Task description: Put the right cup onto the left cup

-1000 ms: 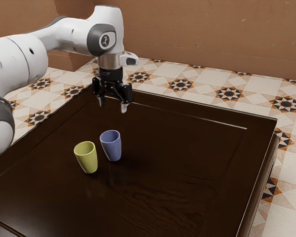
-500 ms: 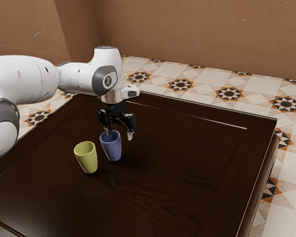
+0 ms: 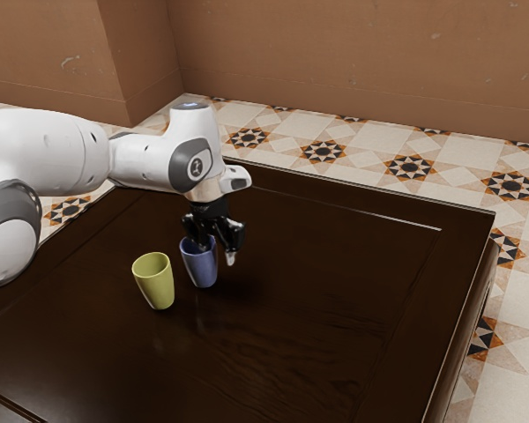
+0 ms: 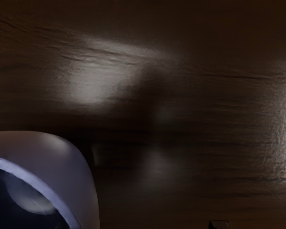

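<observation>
"Arm (image 3: pixel 148 163) and tool (image 3: pixel 217 254) lowered since the earlier frame?"

"Confirmed. Tool points down, fingers spread, one at the blue cup's (image 3: pixel 202 271) mouth."

"Surroundings?"

"Green cup (image 3: pixel 156 284) alongside, dark counter (image 3: pixel 291 352), tiled floor (image 3: pixel 366 150), brown wall (image 3: pixel 353 53)."

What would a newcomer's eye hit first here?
The yellow-green cup and the blue cup beside it, both upright, bright against the dark table. Then the big white arm coming in from the exterior view's left, its gripper open at the blue cup's rim.
</observation>
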Controlling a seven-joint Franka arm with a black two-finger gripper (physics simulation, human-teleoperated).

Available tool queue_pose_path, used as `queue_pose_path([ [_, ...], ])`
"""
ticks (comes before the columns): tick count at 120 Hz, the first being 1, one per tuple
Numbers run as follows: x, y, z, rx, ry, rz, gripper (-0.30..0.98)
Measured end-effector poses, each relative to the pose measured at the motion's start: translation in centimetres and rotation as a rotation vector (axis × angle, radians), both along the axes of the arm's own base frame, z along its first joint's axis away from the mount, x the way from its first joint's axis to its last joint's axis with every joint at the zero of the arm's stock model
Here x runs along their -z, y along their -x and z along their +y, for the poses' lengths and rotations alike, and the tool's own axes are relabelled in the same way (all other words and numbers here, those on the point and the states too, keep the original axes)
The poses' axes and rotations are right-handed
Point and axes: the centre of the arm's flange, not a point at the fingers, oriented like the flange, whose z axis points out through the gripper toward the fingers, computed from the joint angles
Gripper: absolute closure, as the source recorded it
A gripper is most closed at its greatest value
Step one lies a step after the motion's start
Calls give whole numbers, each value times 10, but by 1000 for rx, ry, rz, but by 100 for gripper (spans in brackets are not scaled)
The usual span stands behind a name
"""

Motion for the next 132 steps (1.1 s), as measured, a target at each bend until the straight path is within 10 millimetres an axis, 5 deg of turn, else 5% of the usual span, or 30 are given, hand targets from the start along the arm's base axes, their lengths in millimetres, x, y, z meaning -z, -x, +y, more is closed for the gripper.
queue_pose_path([
  [23,0,-1,6,-4,-6,-15,66],
  [60,-8,0,21,-7,-34,-23,76],
  [74,-36,0,24,8,-55,-51,77],
  [115,-159,17,32,37,-94,-178,78],
  [132,-173,48,42,24,-83,-158,78],
])
